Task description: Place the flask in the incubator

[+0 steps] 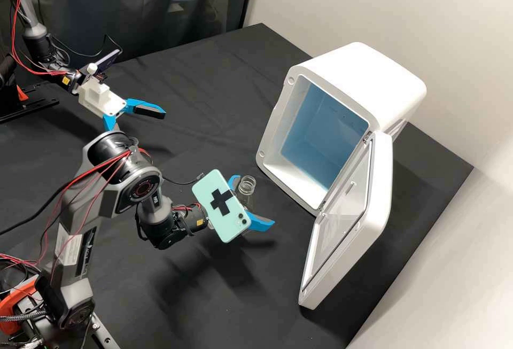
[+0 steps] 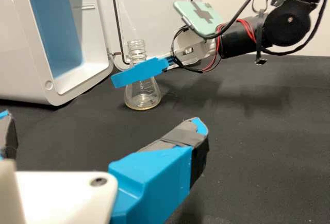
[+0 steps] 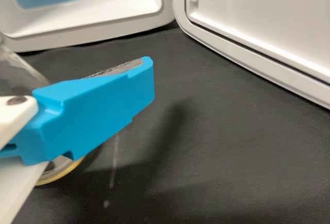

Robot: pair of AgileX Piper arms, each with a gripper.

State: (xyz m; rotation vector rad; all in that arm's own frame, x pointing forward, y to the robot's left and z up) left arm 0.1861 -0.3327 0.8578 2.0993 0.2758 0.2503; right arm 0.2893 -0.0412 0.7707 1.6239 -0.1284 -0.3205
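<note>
Clear Erlenmeyer flask (image 1: 247, 185) upright on black counter (image 1: 214, 87) just before open white incubator (image 1: 368, 79), right claw (image 1: 248, 203) released, fingers straddling flask, hinged door (image 1: 350, 210) swung wide beside it, left claw (image 1: 130, 115) released, well apart

A black plus sign (image 1: 220, 200) marks the mint phone (image 1: 236, 227), toward 6 o'clock; print on the near arm (image 1: 80, 231) seems illegible.

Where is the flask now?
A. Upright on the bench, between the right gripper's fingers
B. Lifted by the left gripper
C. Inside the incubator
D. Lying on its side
A: the flask stands on the bench before the incubator, with the right gripper open around it.
</note>
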